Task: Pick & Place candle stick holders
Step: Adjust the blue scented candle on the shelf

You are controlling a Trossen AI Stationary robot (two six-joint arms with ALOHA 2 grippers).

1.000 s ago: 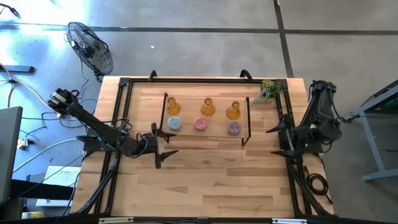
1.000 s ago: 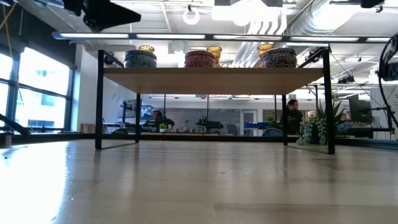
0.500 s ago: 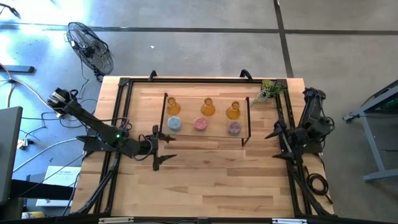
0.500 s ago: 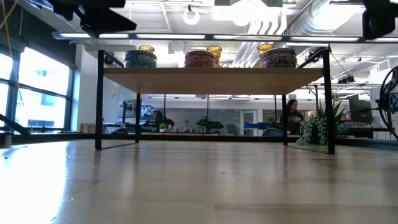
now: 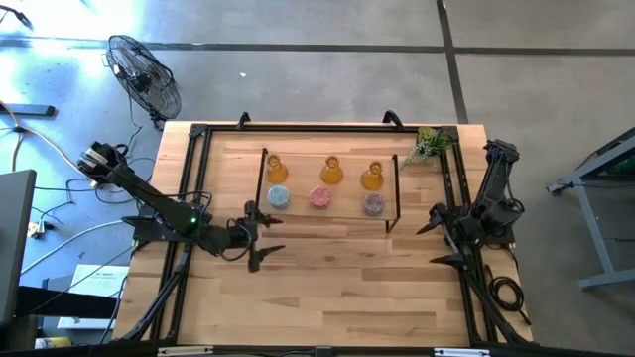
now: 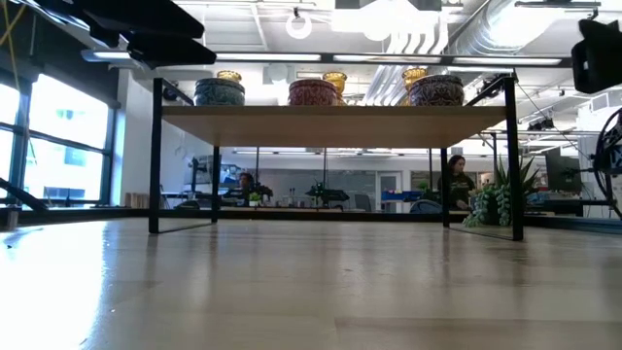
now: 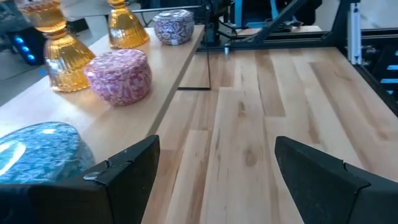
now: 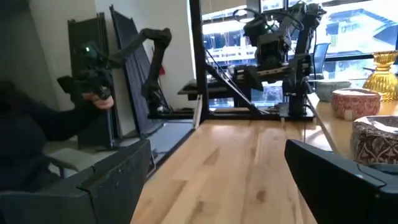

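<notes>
The left gripper (image 5: 260, 234) hovers wide open just beside the squat round blue patterned holder (image 5: 279, 198) on the low black-framed wooden shelf (image 5: 329, 212). It looks rigid, probably breakable — best clasped across its round sides. The right gripper (image 5: 435, 238) waits open at the table's right edge.

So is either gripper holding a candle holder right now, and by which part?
No. The left gripper and right gripper are both open and empty; all six candle stick holders sit on the raised shelf.
</notes>
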